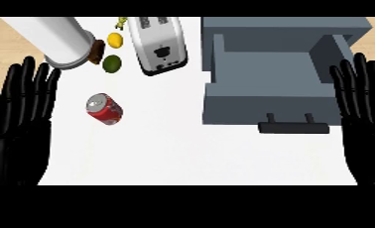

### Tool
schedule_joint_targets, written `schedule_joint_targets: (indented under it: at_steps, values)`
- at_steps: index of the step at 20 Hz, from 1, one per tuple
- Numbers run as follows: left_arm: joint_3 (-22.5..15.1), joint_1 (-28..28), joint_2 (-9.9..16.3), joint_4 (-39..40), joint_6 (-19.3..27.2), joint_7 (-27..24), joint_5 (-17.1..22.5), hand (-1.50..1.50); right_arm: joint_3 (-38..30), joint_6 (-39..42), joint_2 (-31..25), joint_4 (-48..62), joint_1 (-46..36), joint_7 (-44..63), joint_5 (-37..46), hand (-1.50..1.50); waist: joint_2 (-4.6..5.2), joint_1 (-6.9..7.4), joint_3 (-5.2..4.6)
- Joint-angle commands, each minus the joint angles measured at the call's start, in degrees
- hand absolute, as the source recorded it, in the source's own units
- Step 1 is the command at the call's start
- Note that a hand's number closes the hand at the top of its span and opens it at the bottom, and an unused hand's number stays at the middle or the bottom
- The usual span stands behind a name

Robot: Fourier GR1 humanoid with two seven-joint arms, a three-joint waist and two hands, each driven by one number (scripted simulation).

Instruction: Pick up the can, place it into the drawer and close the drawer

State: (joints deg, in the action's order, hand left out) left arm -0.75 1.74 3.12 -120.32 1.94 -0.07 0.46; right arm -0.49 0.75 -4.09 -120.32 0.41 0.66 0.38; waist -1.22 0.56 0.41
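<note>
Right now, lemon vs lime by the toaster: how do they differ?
The lemon is yellow; the lime is green. The lemon looks smaller than the lime. The lemon lies farther from the robot, the lime nearer. Both are round fruits left of the toaster.

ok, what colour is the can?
Red with a silver top; the can shows in the head view, on the white counter.

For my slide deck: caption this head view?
Red can on white counter, grey drawer open, both hands open at the edges.
</note>
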Motion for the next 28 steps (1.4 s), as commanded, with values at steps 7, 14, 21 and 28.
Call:
schedule_joint_targets:
  at_steps: [7, 14, 21, 28]
  values:
    - [8.3, 4.3, -3.06, 2.85, 22.4, 11.26, -10.54, -1.5, -3.09, -2.48, 0.94, 3.73, 3.93, 4.86, -0.65, -1.5, 1.97, 0.08, -0.43]
    - [1.52, 1.83, -3.11, 0.88, 33.09, 25.71, -19.92, -1.5, -5.0, -2.65, -0.58, 0.23, 3.5, 12.36, -2.43, -1.5, 1.19, -0.86, -0.37]
    - [-0.23, -0.07, -3.12, -3.16, 32.84, 32.66, -25.96, -1.5, -3.8, -3.7, 1.35, 2.63, 3.47, 9.85, -0.09, -1.5, 1.19, -0.6, -0.4]
    - [1.09, -1.64, -3.1, 7.15, 34.35, 25.69, -19.16, -1.5, -6.33, -1.16, 0.99, -1.6, 9.12, 9.09, -3.34, -1.5, 1.18, -0.82, -0.42]
